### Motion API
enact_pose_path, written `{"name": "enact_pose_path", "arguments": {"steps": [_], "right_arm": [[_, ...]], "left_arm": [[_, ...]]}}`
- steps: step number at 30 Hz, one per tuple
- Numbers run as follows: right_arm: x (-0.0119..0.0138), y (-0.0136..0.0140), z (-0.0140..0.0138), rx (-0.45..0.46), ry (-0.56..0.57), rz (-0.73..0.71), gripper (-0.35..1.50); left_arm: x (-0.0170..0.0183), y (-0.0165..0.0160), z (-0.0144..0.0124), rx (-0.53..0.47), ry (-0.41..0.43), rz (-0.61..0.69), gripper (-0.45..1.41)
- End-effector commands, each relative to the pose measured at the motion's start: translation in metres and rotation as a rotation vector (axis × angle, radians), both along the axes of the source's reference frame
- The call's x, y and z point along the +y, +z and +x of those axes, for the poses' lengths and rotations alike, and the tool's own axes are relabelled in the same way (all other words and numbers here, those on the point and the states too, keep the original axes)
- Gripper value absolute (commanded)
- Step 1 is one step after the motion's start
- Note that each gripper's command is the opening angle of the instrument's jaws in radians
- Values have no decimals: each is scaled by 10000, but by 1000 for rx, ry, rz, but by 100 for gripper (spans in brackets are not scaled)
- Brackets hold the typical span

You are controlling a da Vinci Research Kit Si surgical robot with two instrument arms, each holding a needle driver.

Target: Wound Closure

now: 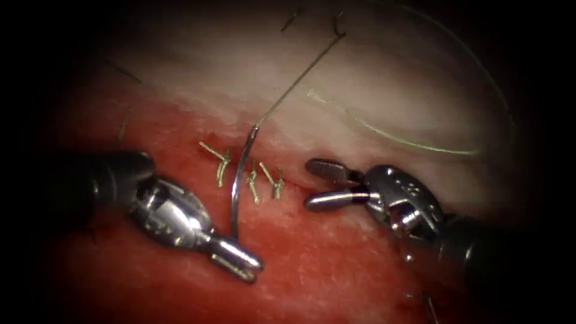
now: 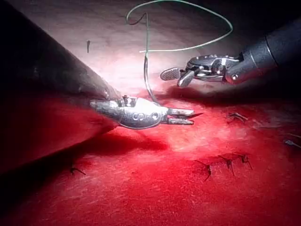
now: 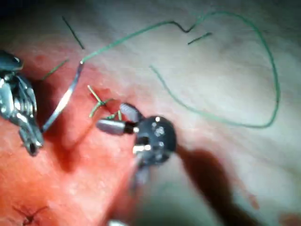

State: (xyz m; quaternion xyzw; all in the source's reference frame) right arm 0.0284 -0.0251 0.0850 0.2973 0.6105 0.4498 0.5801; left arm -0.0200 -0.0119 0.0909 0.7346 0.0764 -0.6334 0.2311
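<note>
Several stitches (image 1: 249, 174) in the cut, left gripper (image 1: 237, 258) clamps needle (image 1: 239, 186) near one end, right gripper (image 1: 324, 185) wide, empty; closure unfinished.

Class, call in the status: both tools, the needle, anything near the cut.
Left tool shut on needle near its tip end. Right tool open, empty. Needle clear of tissue, thread trailing. Stitches at the cut.
</note>
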Motion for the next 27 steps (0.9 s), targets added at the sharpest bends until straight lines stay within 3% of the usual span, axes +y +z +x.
{"name": "enact_pose_path", "arguments": {"steps": [1,7,27], "right_arm": [[4,5,19,33,0,22,115],[3,1,44,101,-28,67,113],[0,-1,79,207,95,175,113]], "left_arm": [[0,5,-6,-5,3,-2,-45],[-1,5,-3,-27,21,0,-45],[-3,1,-7,-73,6,-32,-45]]}}
